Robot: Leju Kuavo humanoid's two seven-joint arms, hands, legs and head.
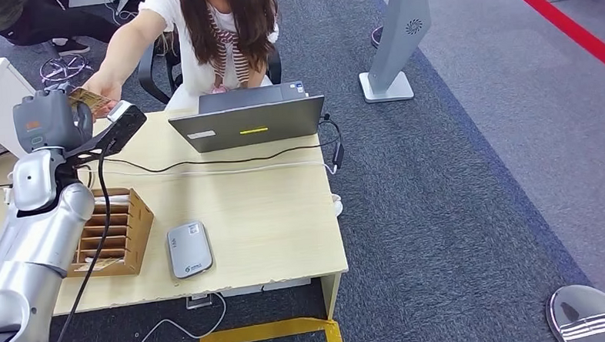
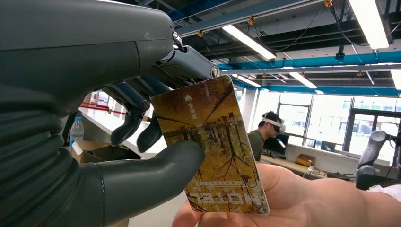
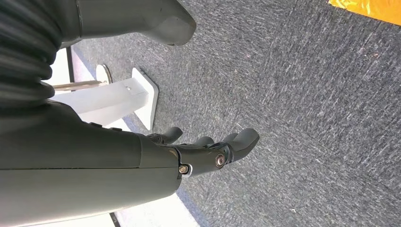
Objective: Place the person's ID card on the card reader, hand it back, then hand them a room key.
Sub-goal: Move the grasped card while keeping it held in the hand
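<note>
Open office, grey carpet, light wooden desk [image 1: 272, 242] as the landmark. On the desk: a grey laptop [image 1: 247, 123] at the far edge, a card reader [image 1: 189, 249] near the front edge, a wooden slotted box [image 1: 113, 229] just left of the reader.

Left hand [image 1: 51, 120] raised beyond the desk's far left corner, thumb [image 2: 156, 165] and fingers [image 2: 137, 109] clamped on a key card [image 2: 213, 146] printed "HOTEL", autumn trees on its face. Person's hand [image 2: 283, 198] reaching over from behind the laptop, palm open under the card's free end and seemingly touching it.

Right hand [image 3: 208, 151] hanging low beside the desk over the carpet, fingers loosely apart, holding nothing.

Judged from the hotel print: probably the last step, the room-key handover, with the ID reading and return likely done, though no ID card in sight to confirm. Reader bare. Left to do: release of the card once the person's grip closes.
</note>
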